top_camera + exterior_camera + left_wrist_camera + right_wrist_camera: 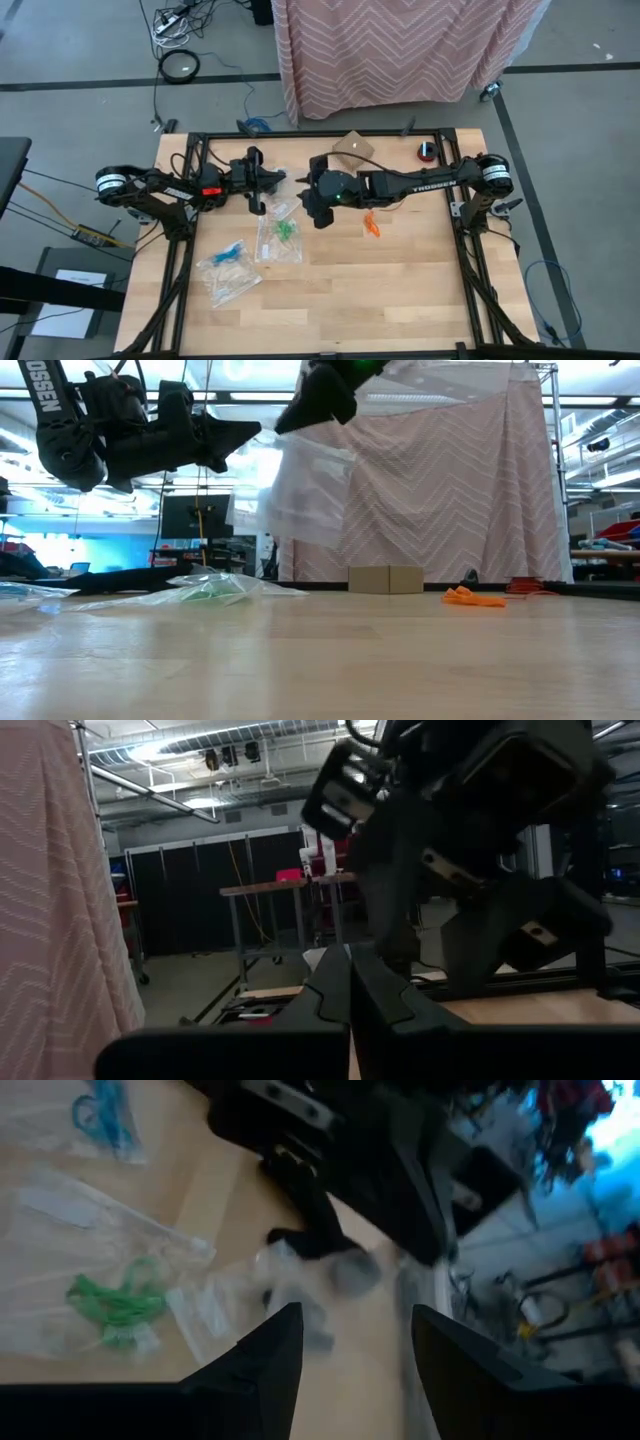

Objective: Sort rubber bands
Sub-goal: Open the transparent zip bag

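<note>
My left gripper [272, 180] is shut on a clear plastic bag [305, 490], which hangs in the air over the middle of the table. No rubber bands show inside it. My right gripper [355, 1320] is open. It hovers close beside that bag, above it in the low view [318, 400], with nothing between its fingers. Loose orange rubber bands [372, 225] lie on the wood to the right. Green bands [287, 230] and blue bands [230, 252] lie in flat clear bags on the table. My left gripper pinches the clear bag's upper edge [300, 1250] between its two shut fingers. It comes roughly level from the table's left. The bag hangs slack below the fingertips, clear of the table. I cannot tell how many layers are held.
A small cardboard box [352, 147] and a red-and-black roll [427, 152] stand at the far edge. Another clear bag [235, 285] lies near the blue one. The near half of the wooden table [380, 300] is bare. A pink patterned cloth [450, 470] hangs behind the table.
</note>
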